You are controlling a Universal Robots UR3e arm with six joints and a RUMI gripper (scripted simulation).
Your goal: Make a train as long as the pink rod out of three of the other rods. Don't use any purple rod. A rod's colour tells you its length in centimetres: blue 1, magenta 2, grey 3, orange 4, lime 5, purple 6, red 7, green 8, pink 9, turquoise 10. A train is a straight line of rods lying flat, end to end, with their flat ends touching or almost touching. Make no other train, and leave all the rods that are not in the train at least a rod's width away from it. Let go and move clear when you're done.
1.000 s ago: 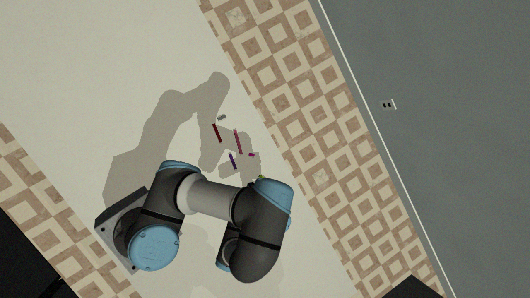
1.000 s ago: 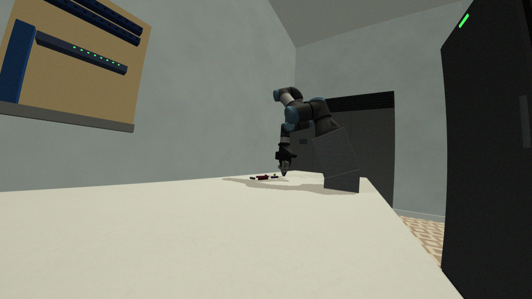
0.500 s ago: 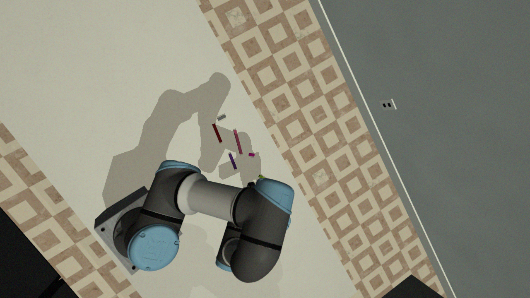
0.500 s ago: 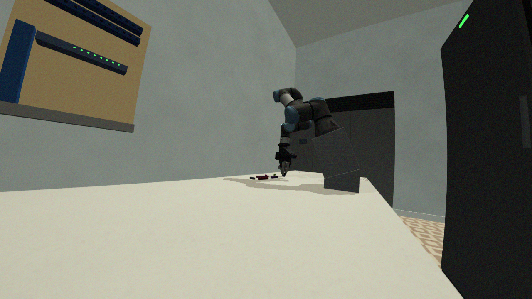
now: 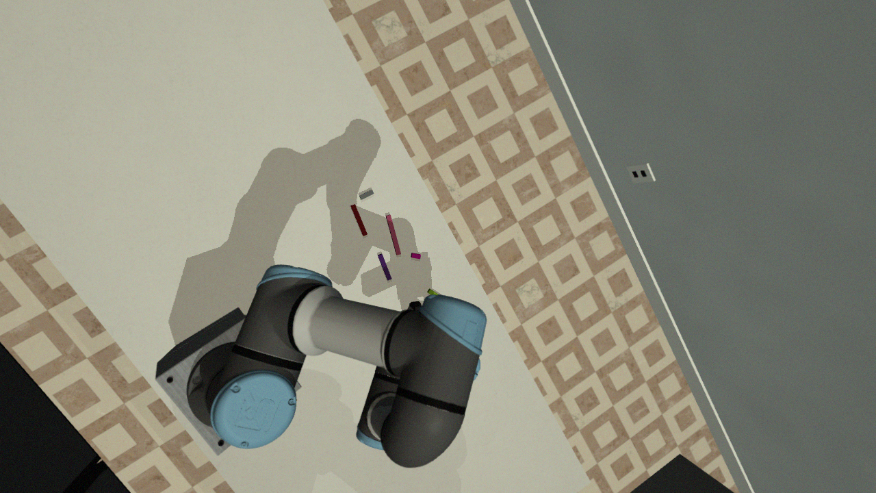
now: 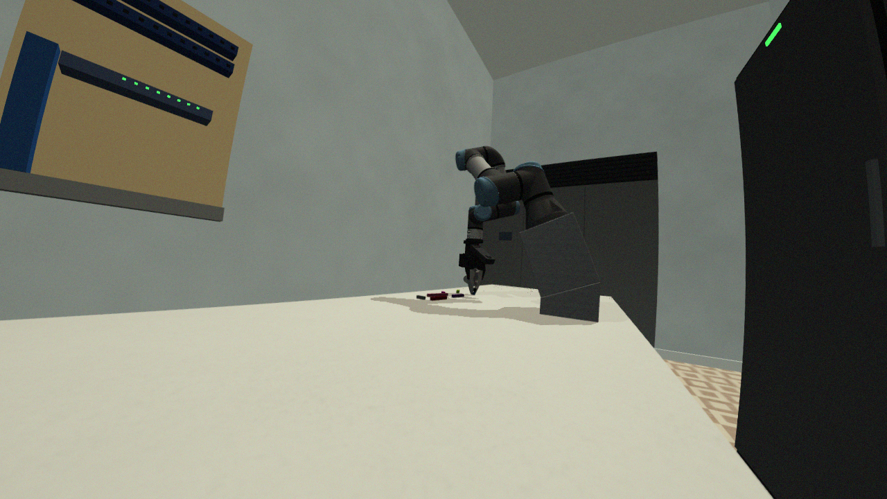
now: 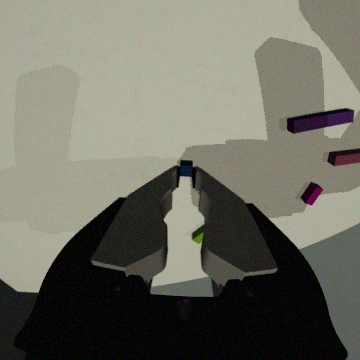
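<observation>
In the wrist view my gripper (image 7: 186, 168) is shut on a small blue rod (image 7: 186, 169) and holds it above the table. A lime rod (image 7: 198, 234) lies on the table below, seen between the fingers; its tip also shows in the overhead view (image 5: 432, 292). The pink rod (image 5: 393, 234) lies flat, with a red rod (image 5: 358, 220) to its left, a grey rod (image 5: 365, 194) beyond that, a purple rod (image 5: 384, 266) and a magenta rod (image 5: 415, 255) nearby. In the wrist view the purple rod (image 7: 320, 120), the pink rod's end (image 7: 344, 157) and the magenta rod (image 7: 311, 193) lie at the right.
The arm's elbow and wrist (image 5: 428, 361) hide the gripper in the overhead view. The table edge runs close to the right of the rods, with patterned floor (image 5: 538, 245) beyond. In the side view the gripper (image 6: 472, 286) hangs just above the rod cluster (image 6: 441, 296).
</observation>
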